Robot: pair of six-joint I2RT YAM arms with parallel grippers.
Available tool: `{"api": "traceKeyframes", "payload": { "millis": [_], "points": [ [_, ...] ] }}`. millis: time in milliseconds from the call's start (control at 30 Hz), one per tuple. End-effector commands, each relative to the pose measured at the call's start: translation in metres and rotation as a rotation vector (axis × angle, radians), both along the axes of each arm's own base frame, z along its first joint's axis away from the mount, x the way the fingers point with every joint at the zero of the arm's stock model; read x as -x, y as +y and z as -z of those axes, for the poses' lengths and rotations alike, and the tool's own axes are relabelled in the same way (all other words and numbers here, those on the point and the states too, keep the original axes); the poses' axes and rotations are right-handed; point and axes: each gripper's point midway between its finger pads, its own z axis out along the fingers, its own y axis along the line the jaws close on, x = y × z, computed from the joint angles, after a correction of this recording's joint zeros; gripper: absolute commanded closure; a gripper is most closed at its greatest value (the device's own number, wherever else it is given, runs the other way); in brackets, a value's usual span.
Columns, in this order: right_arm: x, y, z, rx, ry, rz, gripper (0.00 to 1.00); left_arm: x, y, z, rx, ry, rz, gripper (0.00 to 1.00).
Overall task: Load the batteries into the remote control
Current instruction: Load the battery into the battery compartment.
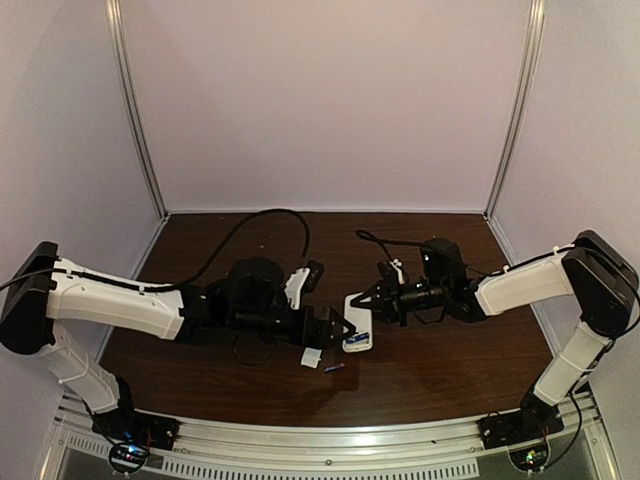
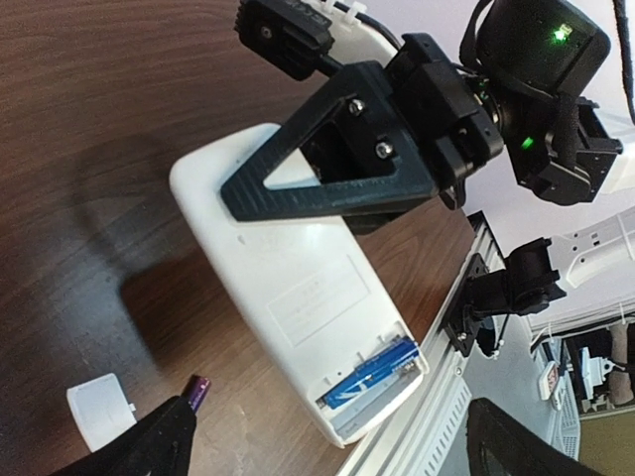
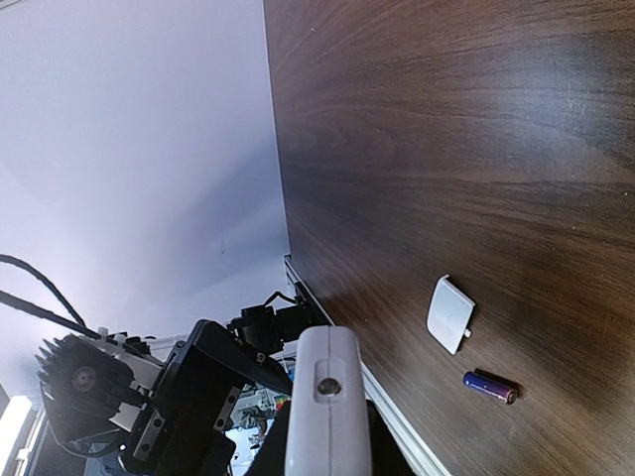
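— Where's the remote control (image 1: 358,322)?
— Back up, held above the wooden table (image 1: 440,360), between the two arms. I can't tell whether it is level. Its battery bay is open at the near end, with one blue battery (image 2: 372,375) lying inside.
— And the second battery (image 3: 489,387)?
— Loose on the table, just beside the small white cover (image 3: 449,313), near the remote but not touching it.
— The pincers?
— The right gripper (image 1: 362,302) is closed narrow on the remote's far end, one black finger (image 2: 327,183) flat across its back. The left gripper (image 1: 343,325) gapes wide at the bay end, holding nothing
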Motion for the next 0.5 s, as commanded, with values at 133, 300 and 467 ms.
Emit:
{"api": "traceKeyframes", "payload": {
  "millis": [133, 300, 467],
  "points": [
    [-0.009, 0.002, -0.011, -0.018, -0.045, 0.015, 1.0, 0.002, -0.028, -0.011, 0.099, 0.103, 0.027, 0.03],
    [-0.009, 0.003, -0.013, -0.021, -0.048, 0.013, 1.0, 0.004, -0.037, -0.007, 0.102, 0.122, 0.055, 0.06],
    [-0.008, 0.002, -0.013, -0.021, -0.047, 0.012, 1.0, 0.003, -0.042, -0.008, 0.11, 0.117, 0.067, 0.11]
  ]
}}
